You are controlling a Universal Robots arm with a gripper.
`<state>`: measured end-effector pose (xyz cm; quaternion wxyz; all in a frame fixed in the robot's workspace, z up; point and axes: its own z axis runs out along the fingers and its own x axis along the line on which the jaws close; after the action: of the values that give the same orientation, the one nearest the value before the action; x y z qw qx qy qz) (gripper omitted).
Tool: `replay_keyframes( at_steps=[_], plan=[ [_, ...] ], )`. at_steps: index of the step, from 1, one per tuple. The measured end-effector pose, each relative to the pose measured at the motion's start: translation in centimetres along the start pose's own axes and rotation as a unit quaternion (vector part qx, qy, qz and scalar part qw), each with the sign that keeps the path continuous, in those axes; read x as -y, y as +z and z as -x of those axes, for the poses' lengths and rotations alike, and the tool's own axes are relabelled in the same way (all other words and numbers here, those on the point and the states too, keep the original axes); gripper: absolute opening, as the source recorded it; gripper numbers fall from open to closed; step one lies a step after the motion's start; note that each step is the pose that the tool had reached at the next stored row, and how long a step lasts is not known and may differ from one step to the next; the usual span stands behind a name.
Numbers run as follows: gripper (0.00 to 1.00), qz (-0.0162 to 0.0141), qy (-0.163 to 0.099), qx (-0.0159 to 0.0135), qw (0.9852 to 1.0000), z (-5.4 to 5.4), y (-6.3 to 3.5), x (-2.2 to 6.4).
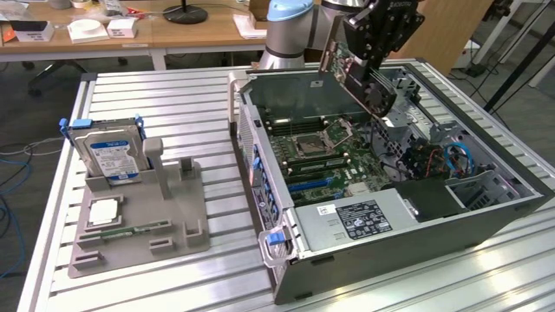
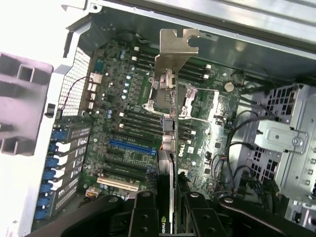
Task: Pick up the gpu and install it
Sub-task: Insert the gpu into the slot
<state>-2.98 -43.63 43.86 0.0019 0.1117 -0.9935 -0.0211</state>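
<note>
The gpu (image 1: 375, 96) hangs tilted above the open computer case (image 1: 260, 153), pinched edge-on by the hand (image 1: 368, 58), its jaws nearly closed on the card. Lowered askew, its bracket (image 2: 175, 52) could snag the case wall or miss the motherboard (image 2: 123, 98) slot.

Robotics lab, looks like: robot arm base (image 1: 290, 36) at 12 o'clock, slatted aluminium bench (image 1: 173, 97), open PC case (image 1: 407, 242) at 4, wooden desks (image 1: 186, 32) at 11, cables (image 1: 12, 170) on floor at 9.
</note>
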Motion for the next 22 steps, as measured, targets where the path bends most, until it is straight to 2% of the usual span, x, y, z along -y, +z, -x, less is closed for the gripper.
replay_keyframes(
  at_steps=[6, 11, 17, 22],
  plan=[
    [0.26, 0.0000, -0.036, -0.0015, 0.9993, 0.00, 0.00, 0.00],
    [0.26, 0.0001, -0.067, -0.0028, 0.9978, 0.00, 0.00, 0.00],
    [0.26, 0.0001, -0.103, -0.0044, 0.9947, 0.00, 0.00, 0.00],
    [0.26, 0.0001, -0.135, -0.0057, 0.9909, 0.00, 0.00, 0.00]
  ],
)
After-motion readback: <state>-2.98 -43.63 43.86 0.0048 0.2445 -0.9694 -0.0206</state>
